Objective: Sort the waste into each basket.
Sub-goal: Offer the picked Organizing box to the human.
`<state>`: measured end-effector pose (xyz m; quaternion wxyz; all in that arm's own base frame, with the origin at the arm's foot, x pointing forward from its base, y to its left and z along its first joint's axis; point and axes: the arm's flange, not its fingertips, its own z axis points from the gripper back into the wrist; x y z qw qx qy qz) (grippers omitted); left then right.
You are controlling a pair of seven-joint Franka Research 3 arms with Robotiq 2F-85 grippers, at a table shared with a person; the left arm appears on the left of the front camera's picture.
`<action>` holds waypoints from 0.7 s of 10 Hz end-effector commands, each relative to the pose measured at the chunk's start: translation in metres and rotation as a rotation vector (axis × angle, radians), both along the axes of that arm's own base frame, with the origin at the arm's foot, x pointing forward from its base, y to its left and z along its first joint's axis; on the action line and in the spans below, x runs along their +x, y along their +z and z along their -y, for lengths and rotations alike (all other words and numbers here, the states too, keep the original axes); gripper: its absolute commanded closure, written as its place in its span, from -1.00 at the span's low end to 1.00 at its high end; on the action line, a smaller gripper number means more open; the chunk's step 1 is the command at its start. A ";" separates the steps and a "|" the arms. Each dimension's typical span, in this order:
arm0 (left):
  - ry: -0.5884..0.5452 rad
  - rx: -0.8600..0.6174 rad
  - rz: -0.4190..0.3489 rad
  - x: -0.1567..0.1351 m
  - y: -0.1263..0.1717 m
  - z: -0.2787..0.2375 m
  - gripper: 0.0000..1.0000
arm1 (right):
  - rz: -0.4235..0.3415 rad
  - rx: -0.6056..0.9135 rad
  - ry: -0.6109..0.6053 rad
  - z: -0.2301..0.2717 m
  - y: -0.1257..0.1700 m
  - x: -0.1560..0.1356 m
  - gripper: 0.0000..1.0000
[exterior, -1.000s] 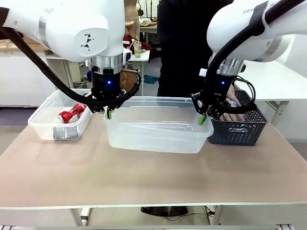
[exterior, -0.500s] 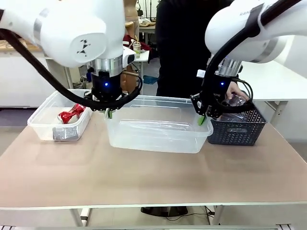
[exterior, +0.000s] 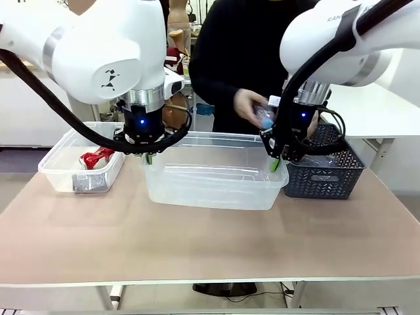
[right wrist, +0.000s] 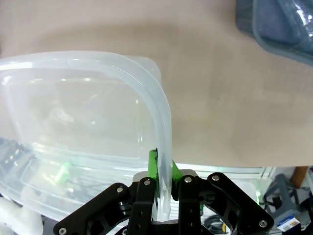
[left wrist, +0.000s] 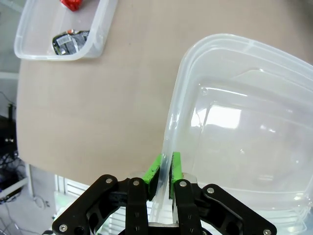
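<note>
A large clear basket (exterior: pixel 210 187) stands mid-table between both arms. My left gripper (exterior: pixel 147 156) is shut on its left rim, green pads (left wrist: pixel 176 165) pinching the edge of the basket (left wrist: pixel 234 122). My right gripper (exterior: pixel 275 163) is shut on the right rim, seen up close on the basket (right wrist: pixel 88 98) with my right gripper (right wrist: pixel 164 171) clamped over the lip. The large basket holds nothing. A smaller clear basket (exterior: pixel 52 174) at the left holds a crumpled red wrapper (exterior: pixel 97 157). A person's hand holds a clear bottle (exterior: pixel 264 115) above the large basket's far right corner.
A dark lattice basket (exterior: pixel 325 178) with clear plastic inside sits at the right, close to my right gripper; it also appears as the dark basket (right wrist: pixel 274 29). The small basket (left wrist: pixel 98 39) lies near the left gripper. Bare tabletop (exterior: pixel 210 243) stretches in front.
The person's hand rose out of the dark basket with a clear bottle and moved left, over the large basket's corner. The large basket stayed in place with both grippers.
</note>
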<state>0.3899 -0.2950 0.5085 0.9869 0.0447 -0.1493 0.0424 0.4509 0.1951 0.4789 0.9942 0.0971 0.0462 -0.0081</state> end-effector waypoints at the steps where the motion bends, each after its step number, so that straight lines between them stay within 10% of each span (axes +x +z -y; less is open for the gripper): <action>1: -0.003 -0.003 -0.002 -0.002 0.004 0.003 0.84 | 0.003 0.023 0.012 -0.007 0.009 0.000 0.89; 7: -0.003 -0.003 -0.002 -0.002 0.004 0.003 0.84 | 0.003 0.023 0.012 -0.007 0.009 0.000 0.89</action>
